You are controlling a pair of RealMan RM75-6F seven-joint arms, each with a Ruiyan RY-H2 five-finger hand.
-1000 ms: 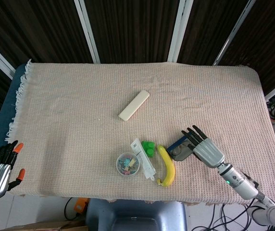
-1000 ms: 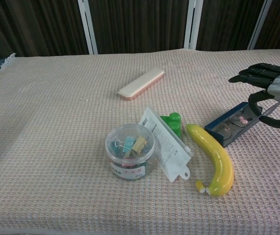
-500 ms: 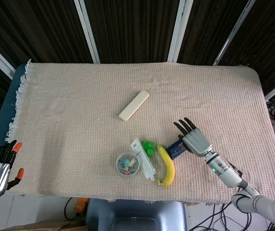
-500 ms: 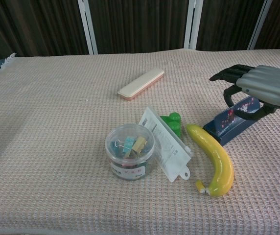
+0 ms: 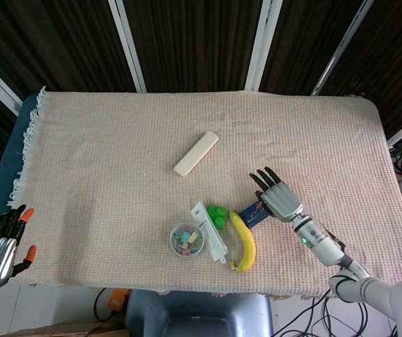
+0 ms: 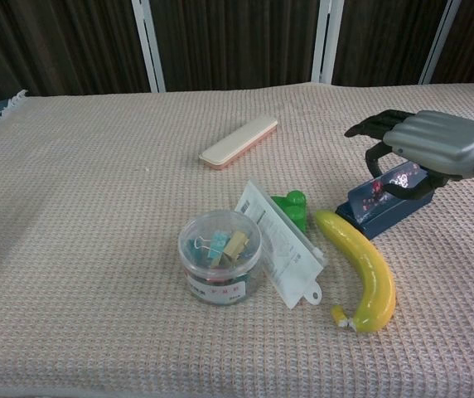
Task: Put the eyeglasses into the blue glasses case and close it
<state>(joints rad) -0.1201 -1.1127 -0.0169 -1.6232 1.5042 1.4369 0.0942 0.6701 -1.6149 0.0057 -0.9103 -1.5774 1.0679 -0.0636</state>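
The blue glasses case (image 6: 384, 204) lies right of the banana, and its patterned lid (image 6: 377, 189) is tilted up over the base, partly closed. My right hand (image 6: 423, 141) hovers over it with fingers spread and curved down onto the lid's top edge. The head view shows the same hand (image 5: 277, 196) covering the case (image 5: 255, 213). The eyeglasses are hidden behind the lid. My left hand (image 5: 1, 242) hangs off the table's near left corner, fingers apart and holding nothing.
A banana (image 6: 363, 269) lies just left of the case. Further left are a green toy (image 6: 291, 206), a white packet (image 6: 281, 245) and a clear tub of clips (image 6: 219, 257). A beige flat case (image 6: 239, 142) sits mid-table.
My right hand moved left and forward over the case. The lid swung up from lying flat open to tilted over the base, hiding the glasses. The left hand stayed still.
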